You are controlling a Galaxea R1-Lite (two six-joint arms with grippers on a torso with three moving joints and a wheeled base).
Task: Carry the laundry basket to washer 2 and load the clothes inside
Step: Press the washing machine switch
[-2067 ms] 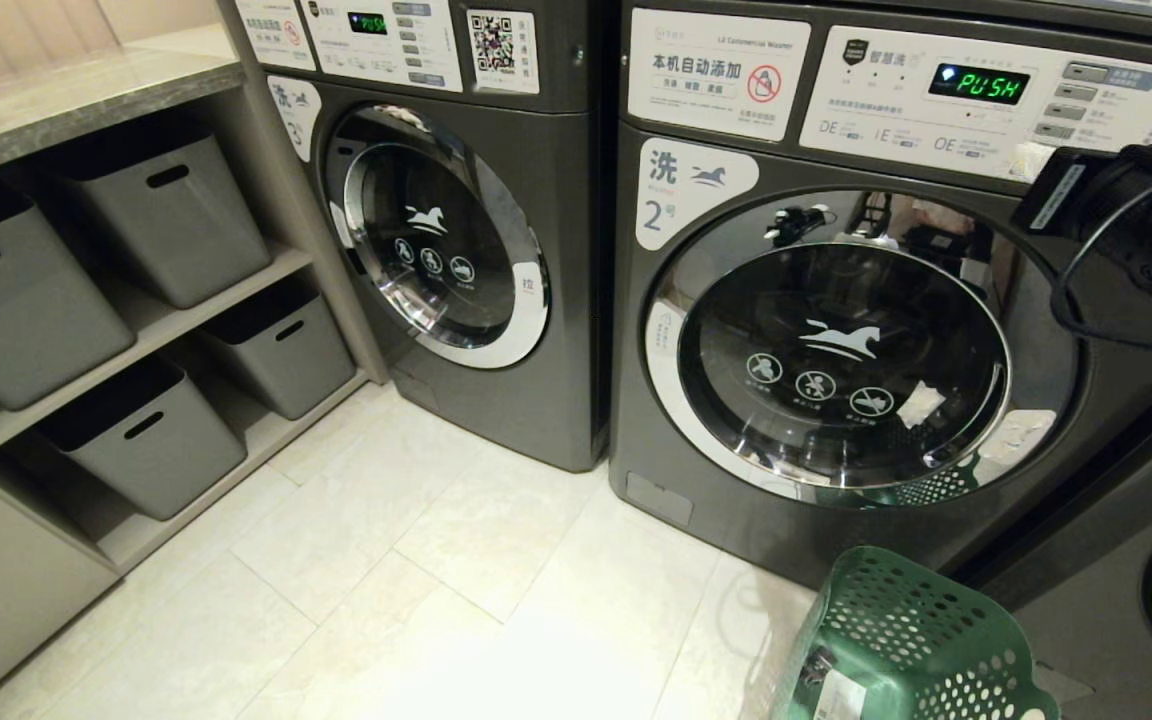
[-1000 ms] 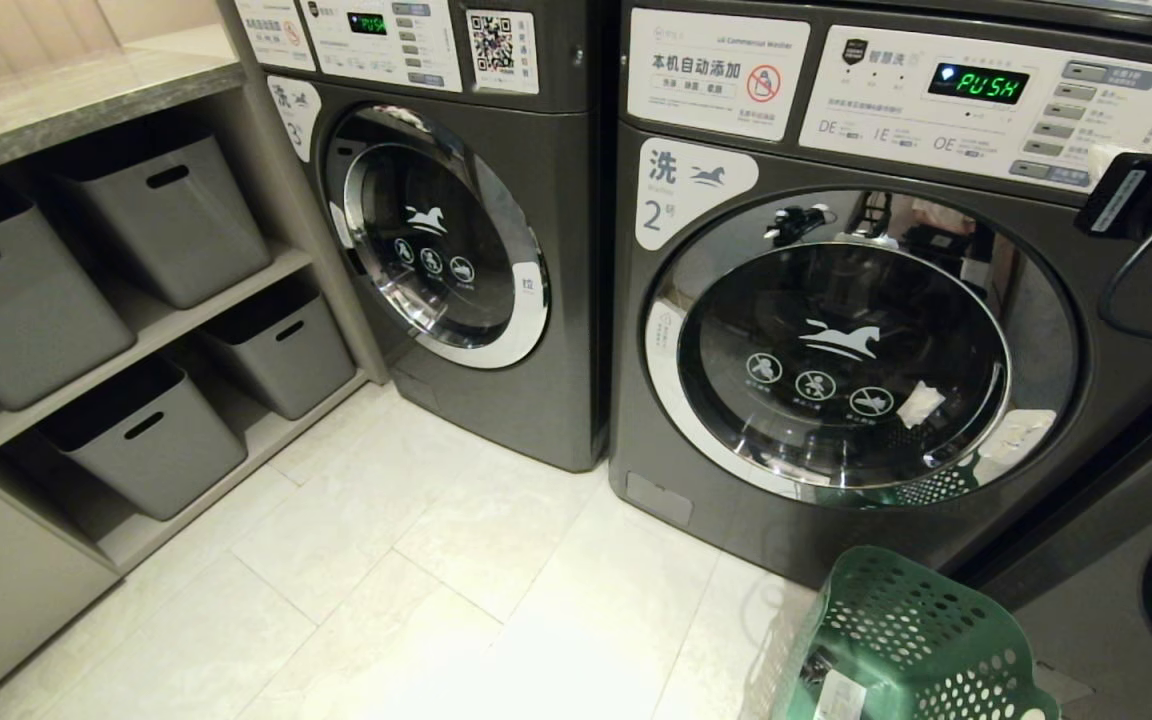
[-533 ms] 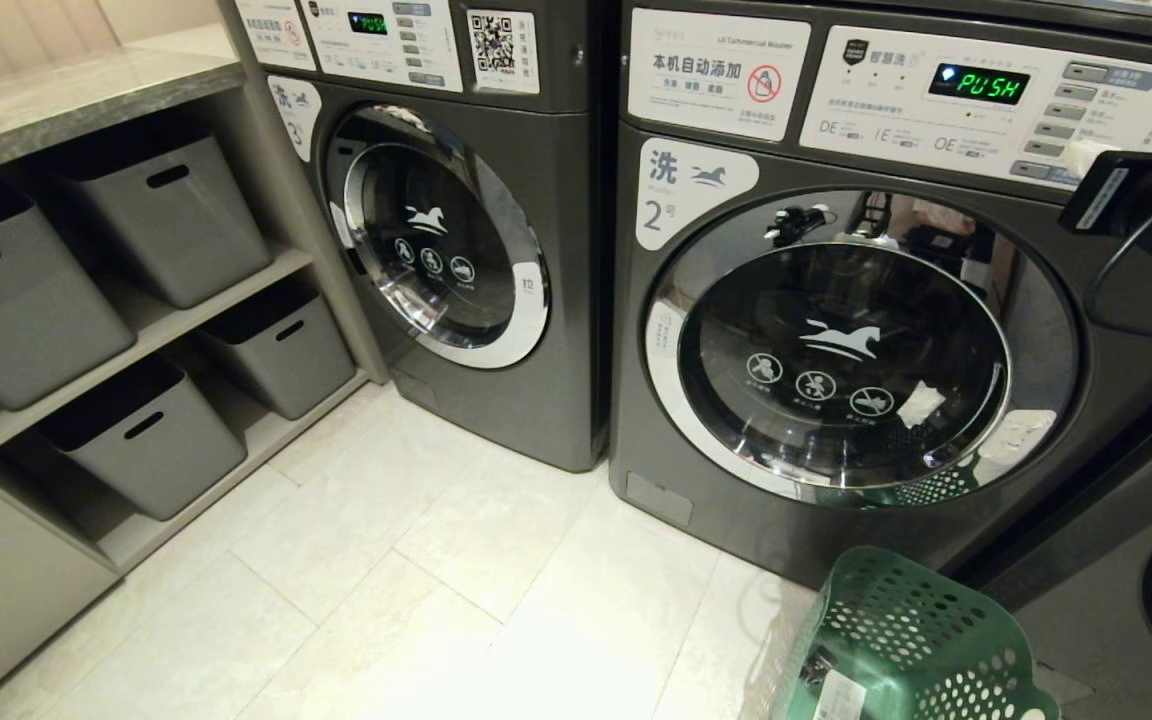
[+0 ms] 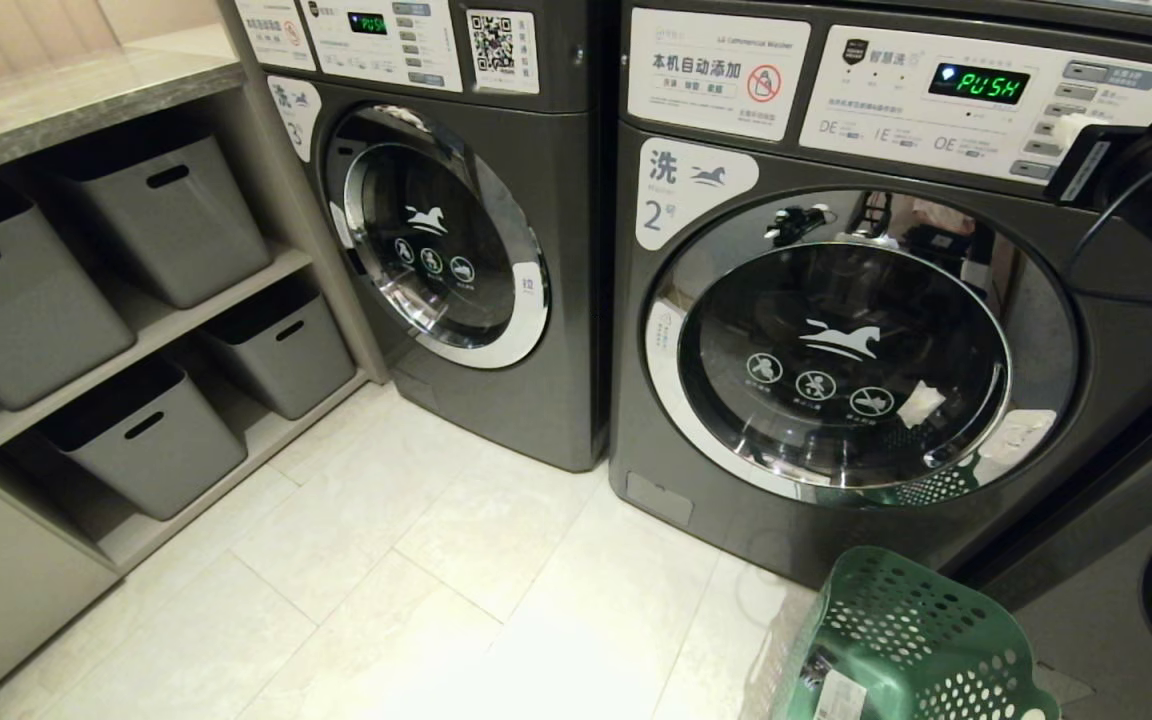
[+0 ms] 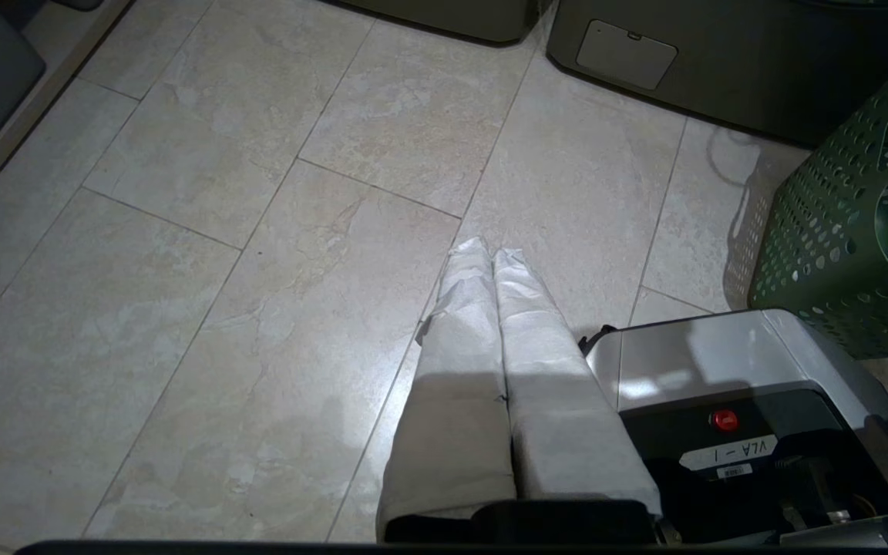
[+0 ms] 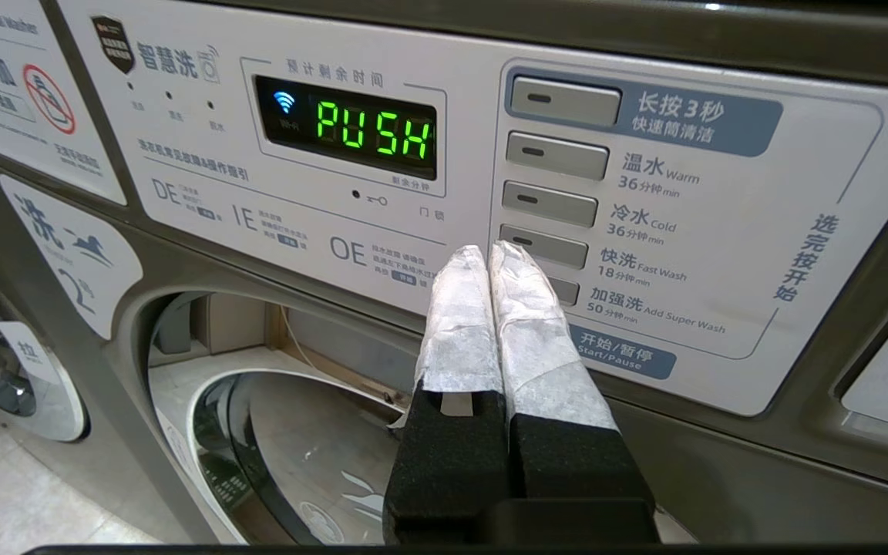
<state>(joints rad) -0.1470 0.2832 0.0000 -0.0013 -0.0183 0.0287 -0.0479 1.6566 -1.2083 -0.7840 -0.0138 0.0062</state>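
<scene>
Head view: set high, angled forward and down at washer 2 (image 4: 836,330) and the tiled floor (image 4: 416,560). Left wrist view: aimed straight down at the floor (image 5: 243,254) past the left gripper (image 5: 490,254) — laundry basket (image 5: 852,231) just beside, shared with the head view (image 4: 896,640). Right wrist view: close behind the right gripper (image 6: 488,254), facing the control panel (image 6: 428,185) — also shared with the head view (image 4: 986,95).

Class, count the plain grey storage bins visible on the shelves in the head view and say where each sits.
4: two on the upper shelf, two on the lower shelf. More may be hidden beyond the frame's left edge.
</scene>
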